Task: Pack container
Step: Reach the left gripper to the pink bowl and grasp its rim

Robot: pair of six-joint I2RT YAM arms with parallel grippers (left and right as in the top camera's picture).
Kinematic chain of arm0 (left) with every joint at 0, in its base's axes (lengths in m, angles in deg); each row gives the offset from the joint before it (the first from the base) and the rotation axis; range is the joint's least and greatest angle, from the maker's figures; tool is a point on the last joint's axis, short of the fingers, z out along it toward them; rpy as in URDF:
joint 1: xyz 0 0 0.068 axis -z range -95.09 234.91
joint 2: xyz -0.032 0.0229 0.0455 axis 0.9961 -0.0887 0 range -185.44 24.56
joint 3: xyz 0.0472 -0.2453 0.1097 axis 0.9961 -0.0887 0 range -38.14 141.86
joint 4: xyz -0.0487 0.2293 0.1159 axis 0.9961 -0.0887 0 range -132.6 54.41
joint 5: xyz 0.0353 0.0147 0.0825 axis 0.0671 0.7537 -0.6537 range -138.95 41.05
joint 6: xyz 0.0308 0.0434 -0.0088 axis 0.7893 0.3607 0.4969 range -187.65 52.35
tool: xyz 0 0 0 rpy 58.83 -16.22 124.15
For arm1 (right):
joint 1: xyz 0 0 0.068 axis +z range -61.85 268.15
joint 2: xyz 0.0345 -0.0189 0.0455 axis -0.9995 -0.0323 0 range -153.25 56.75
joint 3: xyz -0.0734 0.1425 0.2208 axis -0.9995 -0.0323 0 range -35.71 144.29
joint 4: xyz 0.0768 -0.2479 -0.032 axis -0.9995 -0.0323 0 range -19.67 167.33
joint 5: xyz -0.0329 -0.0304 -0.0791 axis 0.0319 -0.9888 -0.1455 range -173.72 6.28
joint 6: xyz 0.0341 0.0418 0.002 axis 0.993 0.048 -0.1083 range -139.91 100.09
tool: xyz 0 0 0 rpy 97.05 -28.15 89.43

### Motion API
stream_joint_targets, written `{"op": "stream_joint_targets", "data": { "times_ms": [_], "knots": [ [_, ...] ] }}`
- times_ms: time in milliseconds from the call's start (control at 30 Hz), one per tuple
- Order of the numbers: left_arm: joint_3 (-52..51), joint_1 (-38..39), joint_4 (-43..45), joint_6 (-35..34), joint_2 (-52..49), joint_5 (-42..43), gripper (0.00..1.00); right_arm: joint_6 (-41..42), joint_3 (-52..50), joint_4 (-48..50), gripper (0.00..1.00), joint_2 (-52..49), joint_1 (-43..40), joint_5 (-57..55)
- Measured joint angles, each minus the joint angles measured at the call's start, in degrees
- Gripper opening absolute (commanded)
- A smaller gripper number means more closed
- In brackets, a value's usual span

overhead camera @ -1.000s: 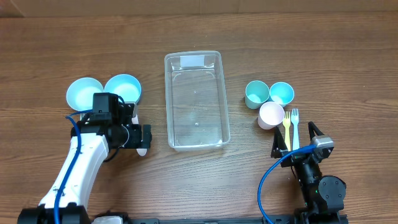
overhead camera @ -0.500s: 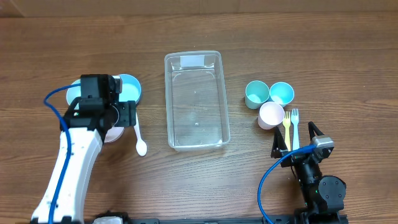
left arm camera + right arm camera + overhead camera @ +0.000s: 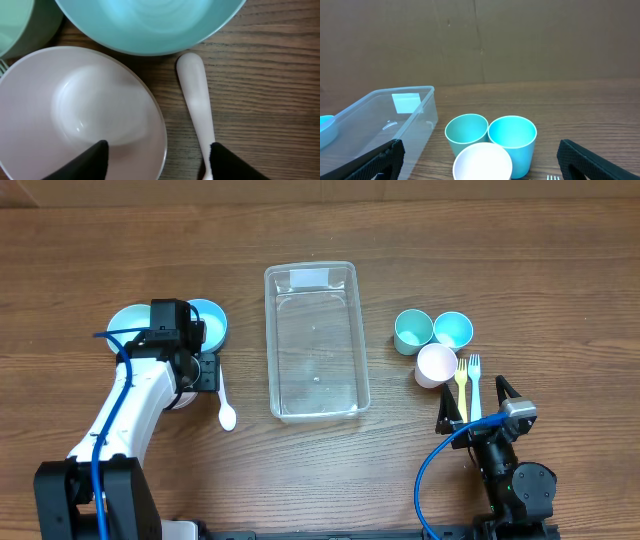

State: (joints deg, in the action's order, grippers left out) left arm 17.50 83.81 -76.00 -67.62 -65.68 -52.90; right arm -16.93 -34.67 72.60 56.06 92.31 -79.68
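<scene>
Since a second ago the left gripper (image 3: pixel 157 164) has been carried off its place over the white spoon (image 3: pixel 196 107) and brought above the pink bowl (image 3: pixel 75 115), and its jaws have been drawn in from their widest. They are seen released, with nothing clamped. In the left wrist view one dark fingertip (image 3: pixel 87 161) is set inside the bowl, the other stands beyond the spoon handle, and both the bowl's rim and the handle lie between them. Whether the inner fingertip already touches the bowl wall cannot be settled, since the tips are cut off by the bottom edge of that view. The spoon is left lying on the tabletop (image 3: pixel 320 470) just beside the bowl, below the light-blue bowl (image 3: pixel 150 25). The right gripper (image 3: pixel 480 162) has not been moved. Its jaws are spread wide and empty near the cluster of three cups (image 3: pixel 490 140) and the two forks (image 3: pixel 467 378). The container (image 3: pixel 318 350) is found where it was, in the middle of the tabletop between the two groups of tableware, and nothing has yet been put into it. The narrowing is judged to be the start of a rim grasp on the pink bowl, so packing may be opened with that bowl. The handle between the jaws could be pinched along with it.
</scene>
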Motion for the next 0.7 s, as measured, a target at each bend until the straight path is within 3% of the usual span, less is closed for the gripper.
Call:
{"op": "stream_joint_targets", "data": {
  "times_ms": [200, 233, 367, 433, 700],
  "knots": [
    [0.0, 0.0, 1.07, -0.04, -3.02, -0.52, 0.54, -0.02, 0.0, -0.02, 1.0, 0.0, 0.0, 0.0],
    [0.0, 0.0, 1.18, -0.04, -3.91, -0.9, 0.5, 0.0, 0.0, 0.0, 1.0, 0.0, 0.0, 0.0],
    [-0.07, 0.0, 1.31, 0.28, -6.14, -2.01, 0.15, -0.02, 0.0, 0.0, 1.0, 0.0, 0.0, 0.0],
    [-0.09, 0.02, 1.49, -0.04, -6.21, -2.32, 0.07, 0.0, 0.0, 0.0, 1.0, 0.0, 0.0, 0.0],
    [-0.09, 0.0, 1.73, 0.15, -6.21, -2.8, 0.04, -0.02, 0.0, 0.0, 1.0, 0.0, -0.02, 0.0]
  ]
}}
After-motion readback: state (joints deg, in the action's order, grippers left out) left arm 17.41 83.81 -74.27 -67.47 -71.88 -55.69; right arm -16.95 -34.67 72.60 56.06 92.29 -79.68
